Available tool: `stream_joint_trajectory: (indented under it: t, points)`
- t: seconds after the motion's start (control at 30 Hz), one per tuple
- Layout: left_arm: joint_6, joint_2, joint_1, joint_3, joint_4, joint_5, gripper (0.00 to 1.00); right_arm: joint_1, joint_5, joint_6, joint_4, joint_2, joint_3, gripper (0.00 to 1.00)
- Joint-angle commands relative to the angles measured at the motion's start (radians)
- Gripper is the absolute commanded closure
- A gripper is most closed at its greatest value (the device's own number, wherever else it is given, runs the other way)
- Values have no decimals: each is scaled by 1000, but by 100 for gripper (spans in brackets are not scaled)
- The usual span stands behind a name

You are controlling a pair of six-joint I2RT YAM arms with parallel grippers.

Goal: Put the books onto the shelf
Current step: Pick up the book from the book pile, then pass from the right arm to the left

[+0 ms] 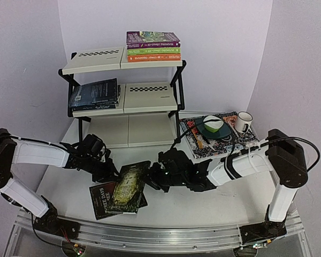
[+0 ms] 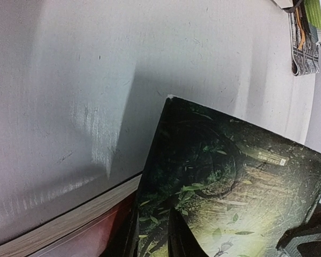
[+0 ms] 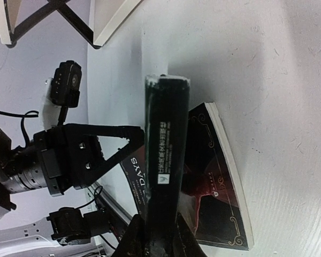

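The shelf [image 1: 150, 97] stands at the back of the table [image 1: 203, 206]. The right half of its top tier carries a stack of books [image 1: 152, 47], purple on top, bright green under it and orange at the bottom, all lying flat with their spines facing the arms. The left half of the middle tier holds a few dark blue books [image 1: 95, 93], also flat. To the right, on the patterned mat [image 1: 195, 142], a green bowl [image 1: 222, 131] with a white inside sits on a dark plate, and a mug [image 1: 244, 122] stands just beside it. Near the front, between the arms, the dark green-gold book [image 1: 129, 184] lies cover up over a black and red book [image 1: 100, 202], its long axis running from the near edge toward the shelf, leaning a little right. The left gripper [image 1: 108, 170] pinches its left edge and the right gripper [image 1: 152, 176] is clamped on its right edge. I cannot tell whether it is lifted clear of the book below.
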Motion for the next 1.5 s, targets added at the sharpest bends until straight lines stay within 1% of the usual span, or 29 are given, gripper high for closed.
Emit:
stream_joint_trajectory:
  t: [0.0,0.03,0.1,0.13,0.23,0.3,0.37,0.43,0.53,0.6,0.7,0.8,0.97,1.13,1.3,1.47]
  points:
    - [23,-45,-4,9,28,-14,76,-8,23,-2,13,-46,31,96]
    - [35,-65,-4,8,28,-14,70,-11,28,-4,9,-52,30,100]
    - [62,-125,-4,2,27,-26,62,-18,51,-5,-13,-74,22,100]
    - [77,-161,-4,-3,25,-36,59,-20,74,-3,-25,-89,14,100]
    - [135,-260,-7,-4,7,-48,51,-23,176,29,-63,-140,-27,100]
    - [184,-320,-28,11,-10,-55,43,-22,262,62,-120,-182,-34,100]
    - [237,-358,-73,30,-24,-83,32,-23,322,75,-227,-218,-11,100]
    - [285,-386,-135,63,-63,-153,23,-23,385,114,-411,-245,55,100]
    - [352,-387,-220,151,-139,-229,8,-23,460,185,-711,-254,198,100]
    - [392,-370,-279,209,-190,-286,2,-22,482,217,-797,-253,250,100]
    - [442,-321,-377,298,-262,-381,1,-22,497,249,-816,-256,271,100]
    - [481,-231,-463,402,-341,-453,0,-22,499,260,-840,-251,299,100]
    - [541,-98,-562,541,-440,-551,2,-22,485,294,-841,-252,315,100]
    - [548,-23,-596,594,-460,-555,5,-22,474,345,-841,-260,315,100]
    - [505,48,-620,618,-447,-542,7,-23,460,418,-841,-260,309,100]
    - [511,80,-652,603,-362,-538,9,-22,467,468,-841,-267,296,100]
